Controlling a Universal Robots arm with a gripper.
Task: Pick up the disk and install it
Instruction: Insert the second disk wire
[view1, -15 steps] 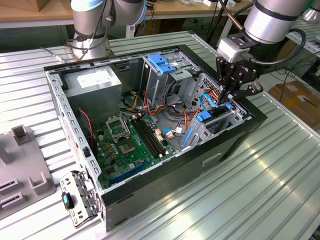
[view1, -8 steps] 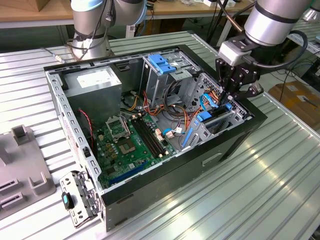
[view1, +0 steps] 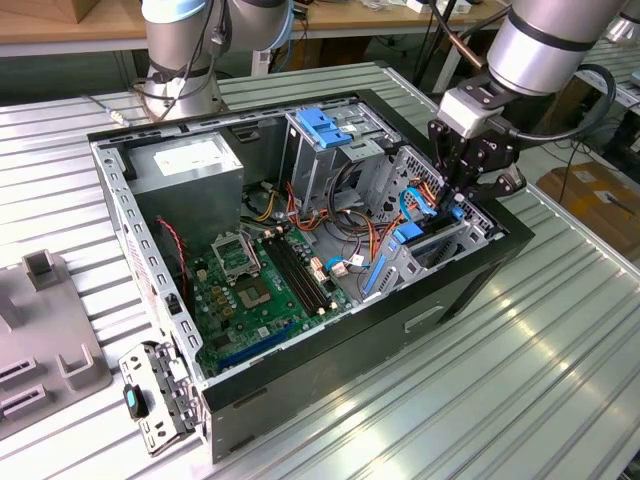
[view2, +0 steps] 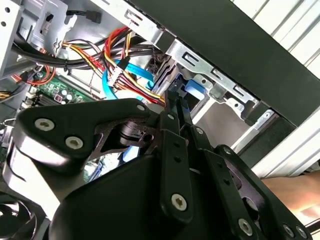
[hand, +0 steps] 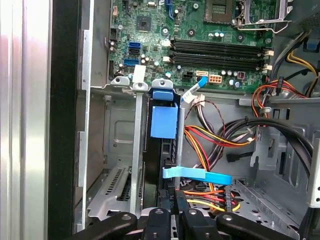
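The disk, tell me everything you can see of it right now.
In the first wrist view the disk stands on edge inside the grey metal drive bay, seen edge-on: a light-blue plastic carrier piece over a narrow dark body. Upright metal rails flank it, and coloured cables run alongside. A flat blue cable passes close by it. The gripper is right at its near end; whether it holds the disk cannot be told.

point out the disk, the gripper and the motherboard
disk (hand: 164, 121), first wrist view, its light-blue carrier tab
gripper (view1: 458, 205), exterior view, between its fingertips
motherboard (view1: 255, 300), exterior view, green board by the memory slots
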